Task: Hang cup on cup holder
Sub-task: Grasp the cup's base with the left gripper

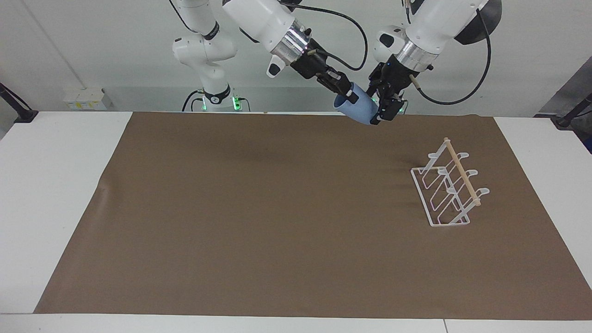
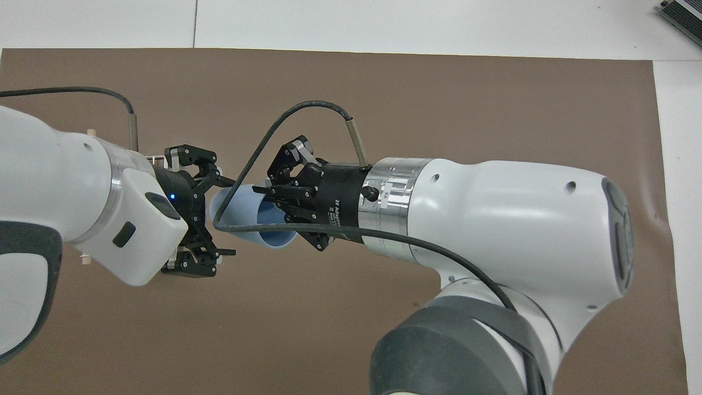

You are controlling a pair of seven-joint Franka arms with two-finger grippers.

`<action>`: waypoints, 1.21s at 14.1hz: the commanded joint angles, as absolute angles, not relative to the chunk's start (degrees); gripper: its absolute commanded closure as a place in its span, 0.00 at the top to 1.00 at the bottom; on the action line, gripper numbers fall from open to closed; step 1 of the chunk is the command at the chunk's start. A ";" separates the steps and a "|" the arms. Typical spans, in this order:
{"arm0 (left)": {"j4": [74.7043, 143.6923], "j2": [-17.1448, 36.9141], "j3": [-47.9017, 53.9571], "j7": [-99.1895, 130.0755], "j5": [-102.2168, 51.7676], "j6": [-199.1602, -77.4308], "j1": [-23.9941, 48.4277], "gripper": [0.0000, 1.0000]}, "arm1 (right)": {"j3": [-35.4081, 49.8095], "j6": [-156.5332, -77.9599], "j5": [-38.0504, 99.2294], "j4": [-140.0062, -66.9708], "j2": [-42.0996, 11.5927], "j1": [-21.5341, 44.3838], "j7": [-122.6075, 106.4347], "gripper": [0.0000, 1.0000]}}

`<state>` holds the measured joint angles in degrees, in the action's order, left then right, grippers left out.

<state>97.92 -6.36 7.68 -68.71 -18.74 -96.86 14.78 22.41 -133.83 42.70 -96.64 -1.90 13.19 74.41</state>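
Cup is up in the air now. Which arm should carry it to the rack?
Left, probably. The left pincer is open around the base of the cup, and the cup holder stands at the left arm's end of the table. The right pincer grips the rim.

Overhead: right gripper (image 2: 272,211) at frame centre, clamped on the rim of the light-blue cup (image 2: 247,215), one finger inside the mouth. Cup lies on its side, base pointing to frame left. Left gripper (image 2: 222,215) comes in from frame left, jaws spread wide above and below the cup's base end. Brown mat (image 2: 439,99) covers most of the tabletop (image 2: 384,24). Cup holder (image 2: 156,159) mostly hidden under the left arm; only bits of white wire and dowel show.
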 commanded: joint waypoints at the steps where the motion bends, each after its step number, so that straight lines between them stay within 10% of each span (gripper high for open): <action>1: 100.28 -8.44 7.12 -69.87 -19.60 -98.35 15.12 1.00 | 22.59 -134.74 44.12 -96.24 -2.20 13.18 74.97 0.00; 9: 100.63 -8.35 7.21 -69.08 -22.76 -104.49 18.18 1.00 | 22.59 -134.56 44.12 -96.24 -2.20 13.01 74.88 0.00; 10: 101.33 -8.44 7.21 -69.00 -22.68 -105.28 18.37 0.90 | 22.59 -134.56 44.12 -96.24 -2.20 12.92 74.97 0.00; 11: 101.60 -8.52 7.12 -69.08 -22.68 -105.38 18.28 0.35 | 22.59 -134.56 44.12 -96.24 -2.20 12.92 74.88 0.00; 12: 101.60 -8.53 7.12 -69.08 -22.68 -105.21 18.28 0.03 | 22.59 -134.56 44.12 -96.24 -2.20 12.92 74.88 0.00; 17: 101.60 -8.53 7.12 -69.17 -22.59 -104.85 17.84 0.00 | 22.59 -134.56 44.12 -96.24 -2.20 12.83 74.88 0.00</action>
